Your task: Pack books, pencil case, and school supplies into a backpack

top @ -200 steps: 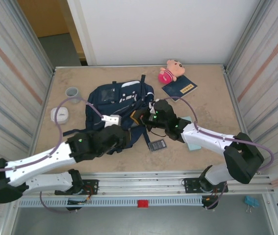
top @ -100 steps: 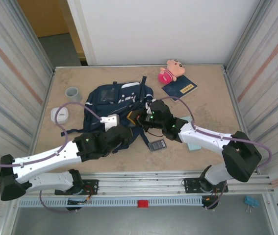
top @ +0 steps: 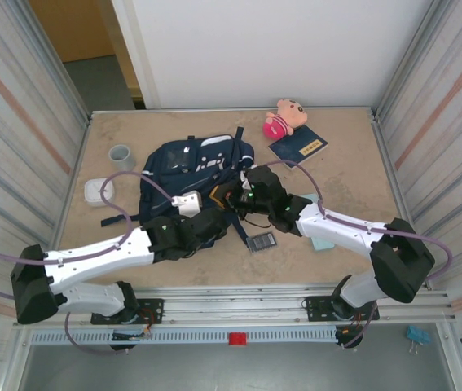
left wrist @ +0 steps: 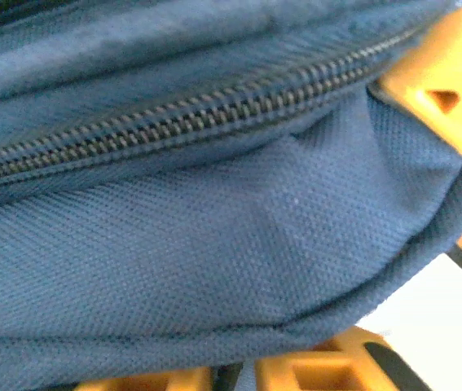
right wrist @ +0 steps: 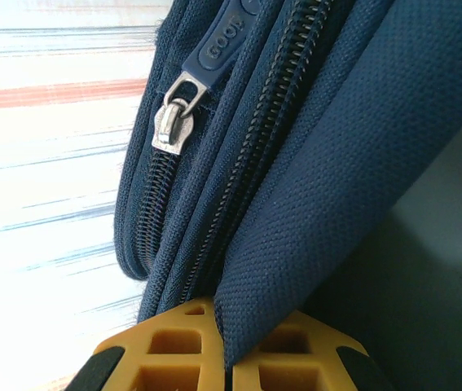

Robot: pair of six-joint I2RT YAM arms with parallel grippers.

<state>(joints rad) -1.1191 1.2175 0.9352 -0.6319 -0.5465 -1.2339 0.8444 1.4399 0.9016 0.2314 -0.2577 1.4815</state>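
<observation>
The dark navy backpack (top: 200, 163) lies mid-table, its zip and weave close up in the left wrist view (left wrist: 214, 244). My left gripper (top: 214, 218) (left wrist: 247, 376) is shut on a fold of its near edge. My right gripper (top: 232, 195) (right wrist: 226, 358) is shut on another fold of the backpack (right wrist: 312, 187), beside a zip pull (right wrist: 173, 122). The navy booklet (top: 298, 147) lies at the back right. The dark calculator (top: 261, 242) sits near the front. The teal pencil case (top: 322, 238) is partly hidden under my right arm. A small pale oblong item (top: 99, 191) lies at the left.
A pink plush toy (top: 284, 117) sits behind the booklet. A grey cup (top: 121, 155) stands left of the backpack. Ribbed metal walls close in both sides of the table. A yellow finger (left wrist: 438, 90) of the other gripper shows at the upper right of the left wrist view.
My left gripper has moved down a little and turned at the backpack's near edge, and its jaws have closed on the fabric. The right gripper has kept its grip, shifting slightly left.
</observation>
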